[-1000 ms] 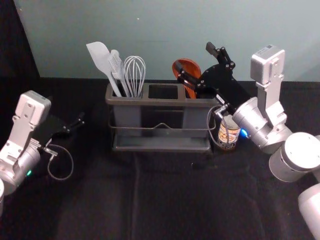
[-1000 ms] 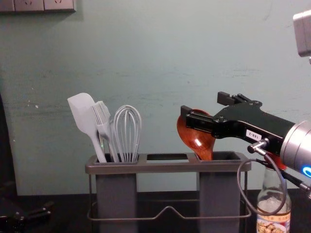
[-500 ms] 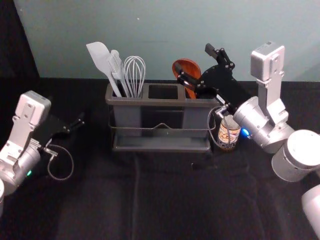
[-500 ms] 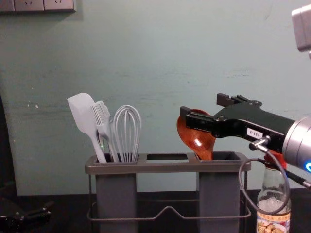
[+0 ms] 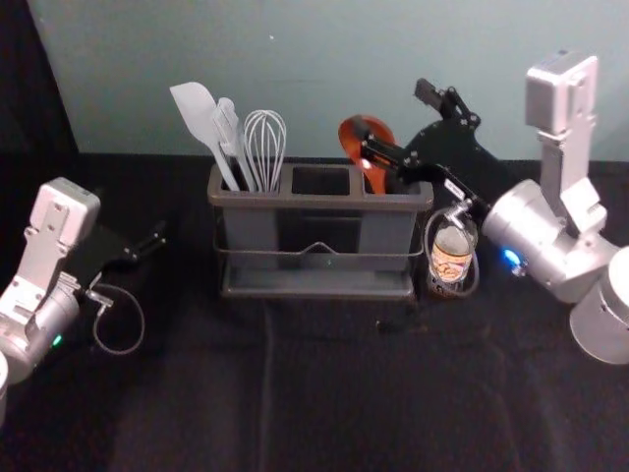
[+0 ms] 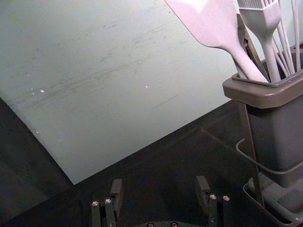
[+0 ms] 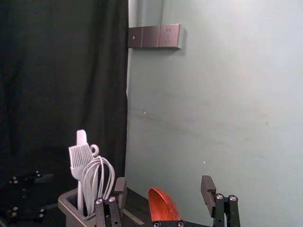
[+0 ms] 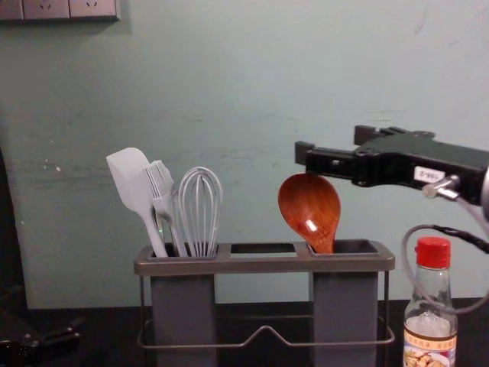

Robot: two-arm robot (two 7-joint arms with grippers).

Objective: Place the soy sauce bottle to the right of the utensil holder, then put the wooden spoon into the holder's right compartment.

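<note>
My right gripper [image 8: 335, 144] is open and holds nothing, up high just by the top of the wooden spoon [image 8: 309, 208]. The spoon stands in the right compartment [image 8: 345, 306] of the utensil holder [image 8: 229, 264], bowl up and tipped a bit to the left. The soy sauce bottle [image 8: 430, 317] stands up straight on the right side of the holder. I think both jobs look done, so now I should back off, slow and smooth. I should lift up and go right with my fingers wide, so no tip bumps the spoon. My loopy cable [image 8: 405, 252] hangs by the bottle and could snag it, so I must watch that too. My left gripper [image 6: 159, 185] is open and waits on the left. The spoon is shiny red-brown wood, round like an egg. The bottle is smooth, clear glass with a red cap. The whisk [image 8: 200, 210] has thin, bendy-looking loops, and the spatula [image 8: 131, 180] is flat and pale. Black cloth with soft wrinkles covers the surface [image 5: 344, 393].
</note>
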